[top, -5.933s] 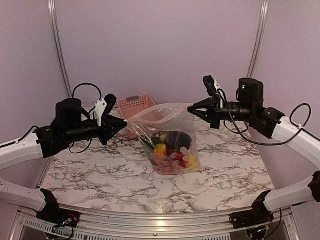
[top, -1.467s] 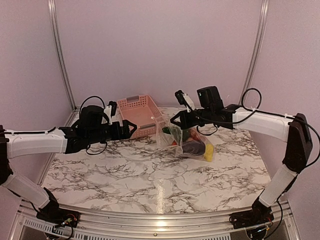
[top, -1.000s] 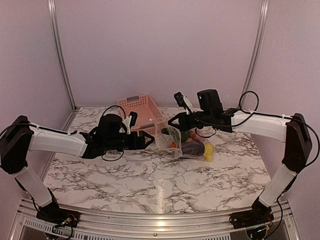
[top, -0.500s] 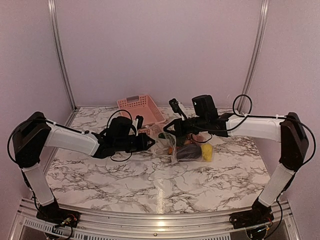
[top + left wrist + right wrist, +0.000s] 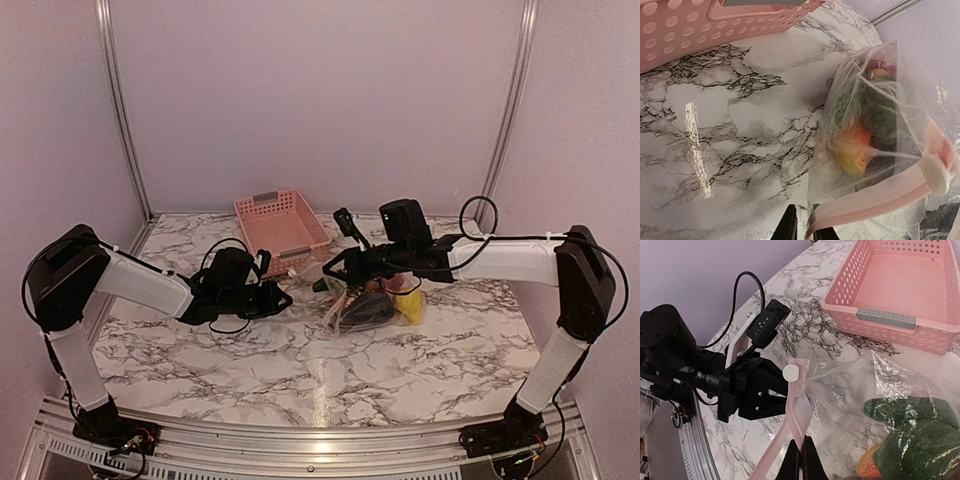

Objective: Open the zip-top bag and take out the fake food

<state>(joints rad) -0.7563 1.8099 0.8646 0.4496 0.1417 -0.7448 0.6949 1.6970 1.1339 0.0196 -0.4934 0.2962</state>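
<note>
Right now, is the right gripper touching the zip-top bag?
Touching. The right wrist view shows the right gripper, jaws pinched on the pink zip strip of the zip-top bag.

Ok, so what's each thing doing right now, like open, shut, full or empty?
zip-top bag: food inside; can't tell if the zip is open.
fake food: inside the bag.
pink basket: upright, empty.
right hand: shut on the bag's zip strip.
left hand: at the strip's end; grip unclear.
</note>
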